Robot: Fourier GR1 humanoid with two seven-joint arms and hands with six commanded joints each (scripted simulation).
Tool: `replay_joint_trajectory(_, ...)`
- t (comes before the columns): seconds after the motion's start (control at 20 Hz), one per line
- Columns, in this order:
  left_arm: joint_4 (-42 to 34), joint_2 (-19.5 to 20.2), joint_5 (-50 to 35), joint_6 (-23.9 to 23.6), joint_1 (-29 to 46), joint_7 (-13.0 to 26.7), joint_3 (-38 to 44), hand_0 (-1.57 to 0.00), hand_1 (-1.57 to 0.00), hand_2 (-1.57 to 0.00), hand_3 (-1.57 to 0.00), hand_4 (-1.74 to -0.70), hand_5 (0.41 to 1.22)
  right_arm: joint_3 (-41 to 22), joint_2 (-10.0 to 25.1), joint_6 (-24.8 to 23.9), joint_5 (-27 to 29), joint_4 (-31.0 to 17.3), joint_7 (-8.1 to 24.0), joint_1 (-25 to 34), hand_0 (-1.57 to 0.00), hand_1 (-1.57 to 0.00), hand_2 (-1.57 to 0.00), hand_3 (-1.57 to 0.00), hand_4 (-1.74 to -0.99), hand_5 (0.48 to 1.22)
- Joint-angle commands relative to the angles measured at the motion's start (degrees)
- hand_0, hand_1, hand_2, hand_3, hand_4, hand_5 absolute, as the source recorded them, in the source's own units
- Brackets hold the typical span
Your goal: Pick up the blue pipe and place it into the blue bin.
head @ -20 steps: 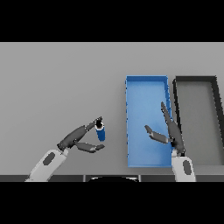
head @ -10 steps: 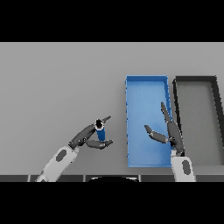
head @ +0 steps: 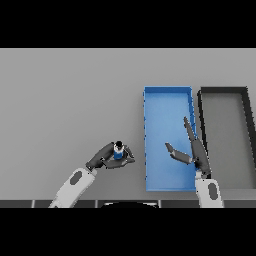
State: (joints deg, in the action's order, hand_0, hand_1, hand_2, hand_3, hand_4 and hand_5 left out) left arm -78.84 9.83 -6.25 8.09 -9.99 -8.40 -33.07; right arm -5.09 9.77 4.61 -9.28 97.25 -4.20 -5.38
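Left hand [head: 106,158] is wrapped right around the blue pipe [head: 119,150], fingers and thumb curled about it, the pipe standing upright in the grip with its dark top showing. All of this sits over the grey table [head: 65,100], just to the left of the blue bin [head: 150,100] and near the bin's lower left corner. Right hand [head: 192,150] hangs over the blue bin's right half, fingers straight and spread, thumb pointing left, holding nothing. On the far side of the blue bin, just short of touching it, lies a black bin [head: 222,91].
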Motion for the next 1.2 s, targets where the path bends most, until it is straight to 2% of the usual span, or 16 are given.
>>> replay_joint_trajectory(0.0,-0.3,0.2,0.5,-0.5,0.1,0.2,-0.6,-1.19,-1.27,-1.31,-1.26,-1.62,1.106,-0.2,-0.3,-0.4,-0.4,-0.1,0.3,0.3,0.0,0.0,0.0,0.0,-1.178,0.561)
replay_joint_trajectory(0.1,-0.8,0.0,1.4,-1.3,0.1,0.8,-1.5,-1.33,-1.38,-1.4,-1.37,-1.56,1.148,-0.3,-0.2,-0.5,-0.8,-0.4,0.5,0.3,0.0,0.0,0.0,0.0,-1.176,0.559)
replay_joint_trajectory(0.2,-0.8,0.0,2.6,-1.9,0.5,-0.9,-2.0,-1.42,-1.45,-1.46,-1.44,-1.52,1.174,0.3,0.5,0.0,0.0,-0.3,0.8,0.7,0.0,0.0,0.0,0.0,-1.174,0.558)
replay_joint_trajectory(0.5,-6.1,-3.1,2.8,-2.4,-0.2,-3.2,-1.3,-1.53,-1.54,-1.54,-1.54,-1.48,1.209,0.2,0.6,0.0,-0.5,-0.3,1.2,0.4,0.0,0.0,0.0,0.0,-1.151,0.55)
replay_joint_trajectory(0.65,-8.6,-4.2,3.3,-2.8,-1.7,-0.2,-0.9,-1.55,-1.55,-1.56,-1.55,-1.48,1.215,0.0,0.7,-0.3,-1.2,-0.3,1.0,0.6,0.0,0.0,0.0,0.0,-1.138,0.555)
replay_joint_trajectory(0.85,-10.4,-4.4,3.9,-1.0,-3.2,1.9,-0.5,-1.56,-1.56,-1.57,-1.56,-1.47,1.218,0.1,0.9,-0.3,-1.4,-0.8,0.4,0.5,0.0,0.0,0.0,0.0,-1.126,0.567)
replay_joint_trajectory(0.95,-11.4,-4.8,3.5,-0.4,-4.2,4.4,0.0,-1.57,-1.57,-1.57,-1.57,-1.47,1.219,0.4,1.3,0.0,-1.0,-0.5,-0.2,-0.1,0.0,0.0,0.0,0.0,-1.123,0.571)
replay_joint_trajectory(1.0,-11.8,-4.5,3.7,0.3,-3.7,3.7,-0.1,-1.57,-1.57,-1.57,-1.57,-1.47,1.22,0.6,1.4,-0.1,-1.0,-0.5,-0.1,-0.2,0.0,0.0,0.0,0.0,-1.124,0.574)
replay_joint_trajectory(1.15,-12.4,-5.0,3.9,1.3,-3.1,5.0,-0.1,-1.57,-1.57,-1.57,-1.57,-1.47,1.22,0.2,1.2,-1.4,-2.4,1.9,-0.1,-2.1,0.0,0.0,0.0,0.0,-1.122,0.578)
